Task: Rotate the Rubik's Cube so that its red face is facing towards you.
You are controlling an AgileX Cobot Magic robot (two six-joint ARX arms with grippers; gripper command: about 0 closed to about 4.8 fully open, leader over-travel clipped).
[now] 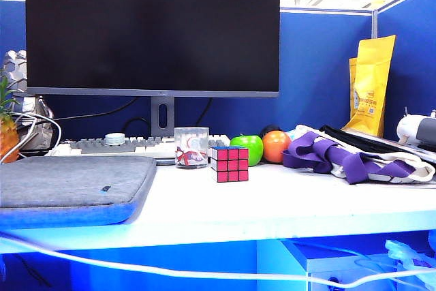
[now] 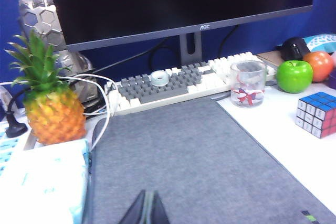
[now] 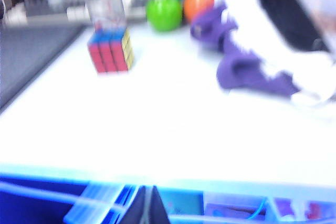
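Shut right gripper (image 3: 147, 205) and left gripper (image 2: 146, 211), well apart from Rubik's Cube (image 3: 111, 51).

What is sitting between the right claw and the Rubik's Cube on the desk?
Nothing visible. In the right wrist view, bare white desk runs from the shut right claw to the Rubik's Cube. The glass cup stands behind the cube, the purple bag off to the side.

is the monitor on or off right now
Off, apparently: the monitor screen is uniformly black in the exterior and left wrist views; no power light is discernible.

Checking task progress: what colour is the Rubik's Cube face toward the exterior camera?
Pinkish-red, clearest in the exterior view: Rubik's Cube.
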